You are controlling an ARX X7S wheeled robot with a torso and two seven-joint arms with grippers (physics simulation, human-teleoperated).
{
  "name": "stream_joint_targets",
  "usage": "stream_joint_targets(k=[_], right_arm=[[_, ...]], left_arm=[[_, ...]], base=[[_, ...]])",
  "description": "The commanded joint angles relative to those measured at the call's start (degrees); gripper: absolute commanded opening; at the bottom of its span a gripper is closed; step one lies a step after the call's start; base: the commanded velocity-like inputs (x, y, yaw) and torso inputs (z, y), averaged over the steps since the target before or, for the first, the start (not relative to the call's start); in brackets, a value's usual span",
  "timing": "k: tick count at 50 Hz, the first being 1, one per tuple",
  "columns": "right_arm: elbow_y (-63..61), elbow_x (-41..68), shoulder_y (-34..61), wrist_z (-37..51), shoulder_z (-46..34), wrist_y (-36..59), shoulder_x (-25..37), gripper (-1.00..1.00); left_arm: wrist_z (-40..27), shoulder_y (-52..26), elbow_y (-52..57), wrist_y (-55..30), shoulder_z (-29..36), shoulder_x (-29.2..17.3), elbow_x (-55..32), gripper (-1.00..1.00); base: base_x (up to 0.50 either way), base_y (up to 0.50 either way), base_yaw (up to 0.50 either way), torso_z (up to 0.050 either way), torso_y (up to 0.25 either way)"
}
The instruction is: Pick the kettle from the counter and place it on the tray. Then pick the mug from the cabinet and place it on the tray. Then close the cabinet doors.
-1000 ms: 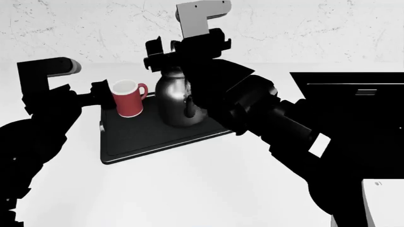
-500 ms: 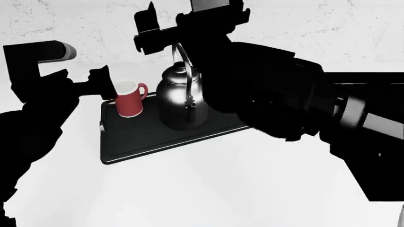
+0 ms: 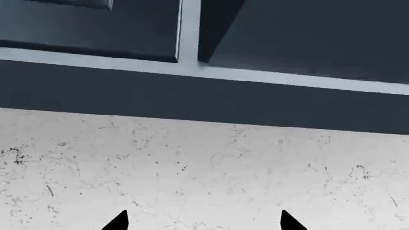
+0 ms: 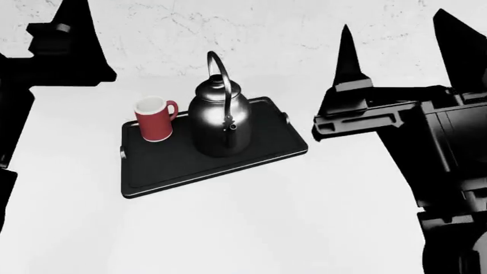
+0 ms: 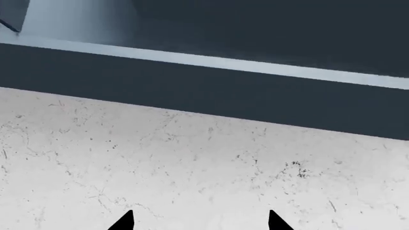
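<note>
two items on tray (image 4: 159, 171) — glossy kettle (image 4: 219, 123), red mug (image 4: 154, 119)

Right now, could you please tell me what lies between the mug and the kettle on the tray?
Nothing: in the head view only a narrow strip of bare tray floor separates the mug from the kettle; they stand apart, not touching.

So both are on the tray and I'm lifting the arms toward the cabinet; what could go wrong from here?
1. The kettle's thin arched handle stands tall close to the mug on the tray; an arm dropping low could knock either over.
2. Both wrist views show only wall and the cabinet underside, with one door edge ajar; the handles are out of view, so you may misjudge contact.
3. Both the right gripper and the left gripper are open; a spread finger might snag the cabinet frame.
</note>
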Motion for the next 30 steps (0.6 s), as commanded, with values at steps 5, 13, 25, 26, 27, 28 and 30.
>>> stream_joint_targets(k=[5,13,25,26,27,28,30], right_arm=[[-10.71,-10.32,32.45,11.18,-43.58,-13.84,8.5,1.0],[-10.71,-10.95,33.77,11.22,-45.54,-14.56,9.62,1.0],[-10.7,-11.31,33.7,11.99,-46.06,-14.9,8.97,1.0],[-10.7,-11.42,33.71,12.01,-46.17,-15.01,8.96,1.0],[-10.69,-11.41,33.68,11.99,-46.19,-15.03,8.99,1.0],[-10.69,-11.38,33.67,11.97,-46.21,-15.03,9.04,1.0],[-10.7,-11.34,33.7,11.7,-46.06,-14.97,9.35,1.0]], left_arm=[[-12.66,-3.38,12.64,2.1,-8.89,-7.38,-15.54,1.0],[-18.2,-8.36,13.45,2.11,-9.09,-9.84,-23.25,1.0],[-18.58,-10.26,13.52,-6.21,-16.92,-5.16,-27.75,1.0],[-18.69,-10.62,13.53,-7.08,-17.38,-4.71,-28.24,1.0],[-18.86,-10.96,13.5,-7.63,-17.75,-4.36,-28.58,1.0],[-19.17,-11.58,13.3,-8.53,-18.24,-3.87,-29.16,1.0],[-19.14,-12.11,13.39,-9.14,-18.94,-3.49,-29.24,1.0]], base=[[0.0,0.0,0.0,0.0,0.0],[0.0,0.0,0.0,0.0,0.0],[0.0,0.0,0.0,0.0,0.0],[0.0,0.0,0.0,0.0,0.0],[0.0,0.0,0.0,0.0,0.0],[0.0,0.0,0.0,0.0,0.0],[0.0,0.0,0.0,0.0,0.0]])
